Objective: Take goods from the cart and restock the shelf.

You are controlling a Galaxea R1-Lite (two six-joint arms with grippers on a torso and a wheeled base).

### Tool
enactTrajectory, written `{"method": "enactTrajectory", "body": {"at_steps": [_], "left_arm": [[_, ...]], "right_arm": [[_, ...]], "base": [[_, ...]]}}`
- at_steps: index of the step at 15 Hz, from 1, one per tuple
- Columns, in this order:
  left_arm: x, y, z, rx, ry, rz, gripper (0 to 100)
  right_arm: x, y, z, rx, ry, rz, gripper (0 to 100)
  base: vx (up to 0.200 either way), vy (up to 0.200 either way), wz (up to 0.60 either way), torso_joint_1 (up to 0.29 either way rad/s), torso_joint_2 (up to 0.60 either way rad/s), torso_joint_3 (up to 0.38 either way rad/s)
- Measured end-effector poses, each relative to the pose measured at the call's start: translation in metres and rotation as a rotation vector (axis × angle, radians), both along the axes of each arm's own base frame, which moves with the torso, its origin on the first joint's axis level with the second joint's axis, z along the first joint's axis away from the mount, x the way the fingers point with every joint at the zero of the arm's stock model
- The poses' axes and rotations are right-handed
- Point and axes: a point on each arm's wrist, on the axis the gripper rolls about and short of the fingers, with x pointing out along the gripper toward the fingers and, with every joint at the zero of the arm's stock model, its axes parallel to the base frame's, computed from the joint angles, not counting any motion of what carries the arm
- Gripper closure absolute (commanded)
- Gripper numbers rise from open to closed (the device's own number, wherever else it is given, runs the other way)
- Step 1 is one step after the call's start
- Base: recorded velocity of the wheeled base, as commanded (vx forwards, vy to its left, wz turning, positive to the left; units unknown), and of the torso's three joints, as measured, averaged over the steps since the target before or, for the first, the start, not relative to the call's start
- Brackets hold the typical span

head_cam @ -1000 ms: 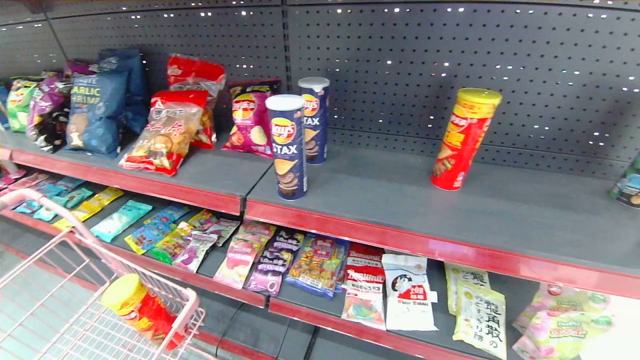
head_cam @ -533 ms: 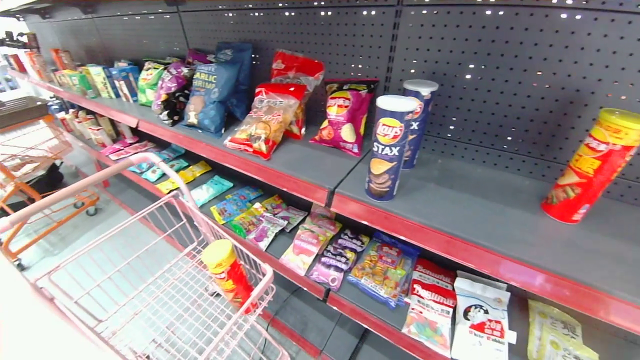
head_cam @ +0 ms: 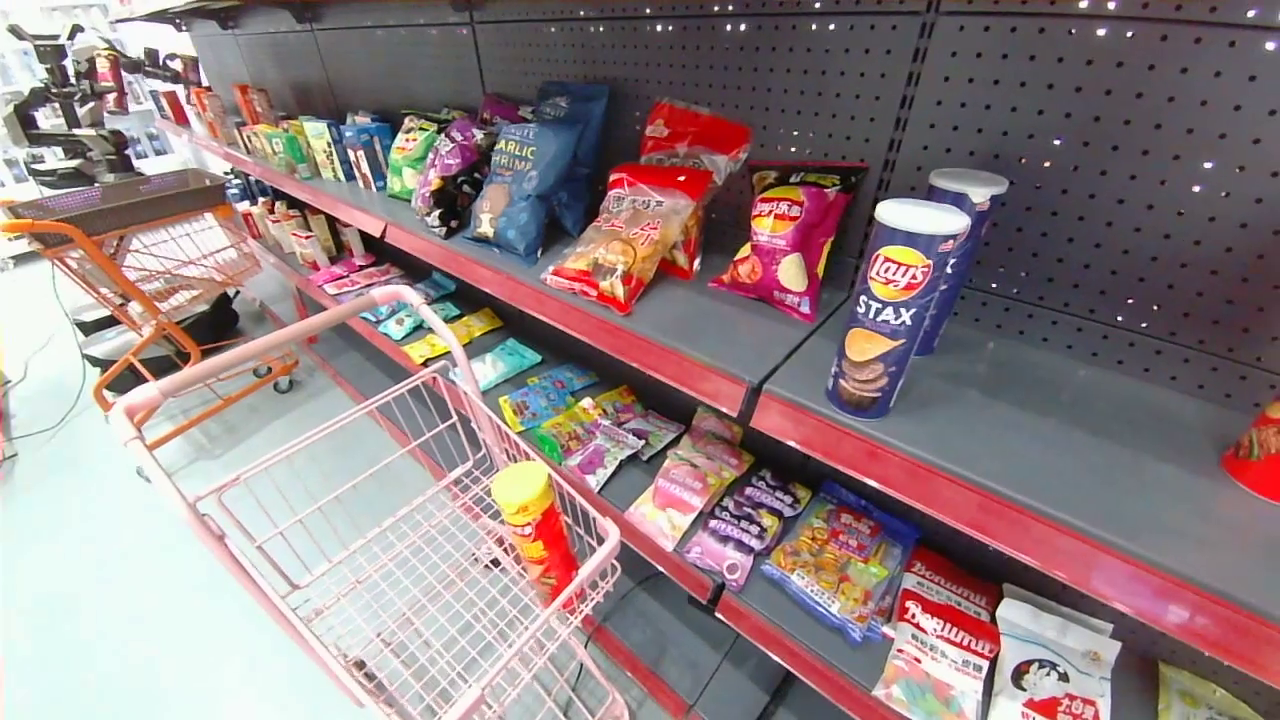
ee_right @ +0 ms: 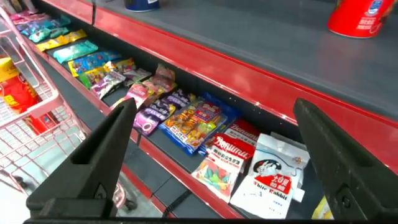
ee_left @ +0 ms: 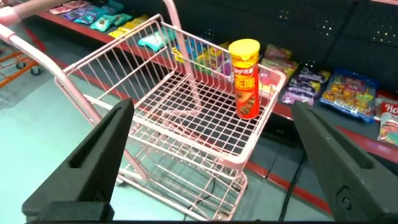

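Cart: the pink cart [head_cam: 290, 340] is your landmark.
Canister: the red crisp canister [head_cam: 535, 530] stands upright in the cart's corner nearest the shelf, long axis vertical.
Left gripper [ee_left: 211, 107]: faces the cart, spread wide and empty, with the canister ahead between its fingers.
Right gripper [ee_right: 214, 106]: held back from the shelf, facing the snack packets [ee_right: 193, 124], wide and empty.
Your pick: the left arm looks nearer.

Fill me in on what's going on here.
A robot is restocking a shop shelf from a pink cart. One red can with a yellow lid stands upright in the cart's corner, not yet picked. The left gripper is held open facing the cart; the right gripper is open near the snack packets.
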Motion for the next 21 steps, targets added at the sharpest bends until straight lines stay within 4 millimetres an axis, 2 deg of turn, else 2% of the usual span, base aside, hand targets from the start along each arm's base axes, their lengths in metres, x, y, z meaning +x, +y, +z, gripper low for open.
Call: {"method": "enactTrajectory", "body": {"at_steps": [5,19,21], "left_arm": [[0.000,0.000,0.000,0.001,0.002,0.000,0],[0.000,0.000,0.000,-0.005,-0.001,0.004,0],[-0.001,0.000,0.013,-0.042,-0.041,0.010,0]], "right_arm": [[0.000,0.000,0.000,0.003,0.000,0.000,0],[0.000,0.000,0.000,0.040,-0.001,-0.010,0],[0.000,0.000,0.000,0.038,-0.002,-0.009,0]], "base": [[0.000,0.000,0.00,-0.149,0.38,0.225],[0.000,0.000,0.00,-0.167,0.49,0.321],[0.000,0.000,0.00,-0.022,0.09,0.061]]}}
